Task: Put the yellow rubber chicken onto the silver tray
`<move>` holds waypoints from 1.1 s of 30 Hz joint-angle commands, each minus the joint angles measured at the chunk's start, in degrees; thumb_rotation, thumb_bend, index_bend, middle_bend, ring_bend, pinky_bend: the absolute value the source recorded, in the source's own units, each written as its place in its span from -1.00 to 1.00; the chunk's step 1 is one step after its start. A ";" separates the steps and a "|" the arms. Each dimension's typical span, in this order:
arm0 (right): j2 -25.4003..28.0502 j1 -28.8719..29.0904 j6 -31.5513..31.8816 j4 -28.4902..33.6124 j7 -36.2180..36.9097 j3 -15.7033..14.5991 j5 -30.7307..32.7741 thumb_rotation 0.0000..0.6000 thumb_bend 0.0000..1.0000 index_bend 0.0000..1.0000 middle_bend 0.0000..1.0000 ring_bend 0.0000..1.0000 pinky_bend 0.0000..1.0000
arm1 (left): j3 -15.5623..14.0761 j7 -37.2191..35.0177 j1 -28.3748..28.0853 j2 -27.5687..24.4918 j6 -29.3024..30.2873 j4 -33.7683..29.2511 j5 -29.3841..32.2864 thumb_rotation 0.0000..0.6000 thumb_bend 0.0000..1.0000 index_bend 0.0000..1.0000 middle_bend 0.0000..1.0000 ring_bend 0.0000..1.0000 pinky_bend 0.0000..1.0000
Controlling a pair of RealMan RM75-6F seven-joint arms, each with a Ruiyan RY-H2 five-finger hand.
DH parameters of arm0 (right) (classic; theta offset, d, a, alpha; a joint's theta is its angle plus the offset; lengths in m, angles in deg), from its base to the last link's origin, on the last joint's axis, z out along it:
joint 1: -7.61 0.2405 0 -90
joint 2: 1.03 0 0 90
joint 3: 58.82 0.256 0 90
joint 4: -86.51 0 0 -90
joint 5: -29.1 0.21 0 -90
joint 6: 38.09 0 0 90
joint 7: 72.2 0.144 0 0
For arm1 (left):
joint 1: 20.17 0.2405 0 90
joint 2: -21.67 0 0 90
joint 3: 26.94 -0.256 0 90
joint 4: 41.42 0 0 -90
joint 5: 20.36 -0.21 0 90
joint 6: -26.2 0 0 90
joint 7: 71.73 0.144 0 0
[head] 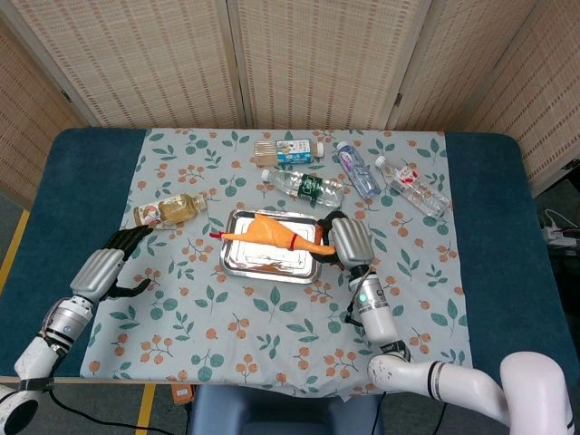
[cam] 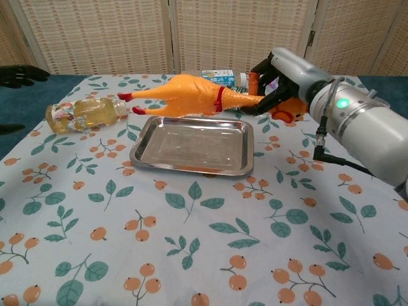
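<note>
The yellow rubber chicken [cam: 188, 94] was held lengthwise above the silver tray [cam: 191, 150], clear of its floor in the chest view, with its red feet pointing toward the robot's left and its neck end gripped by the right hand [cam: 275, 83]. The fingers of that hand were seen wrapped around the chicken's narrow end, beside a red band on the body. In the head view the chicken [head: 270, 234] was seen over the tray [head: 272, 263], and the right hand [head: 347, 243] lay at the tray's right edge.

The left hand [head: 113, 265] was seen well apart from the tray, near the bench's left side, holding nothing, with its dark fingers spread. Just beyond it a bottle of amber liquid [head: 169, 210] lay on its side.

Behind the tray, several clear water bottles [head: 306, 186] lay on the floral cloth [head: 272, 335], together with a bottle with a blue and white label [head: 297, 151]. The bench [head: 507, 227] was covered in blue beneath the cloth.
</note>
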 commanded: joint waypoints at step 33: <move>4.89 3.34 -17.04 -0.92 -12.15 -1.62 13.45 1.00 -0.66 -1.00 -1.00 -1.00 -0.87 | -2.31 -4.86 -1.38 -2.54 -5.92 0.22 -1.79 1.00 -0.32 -1.00 -1.00 -1.00 -0.87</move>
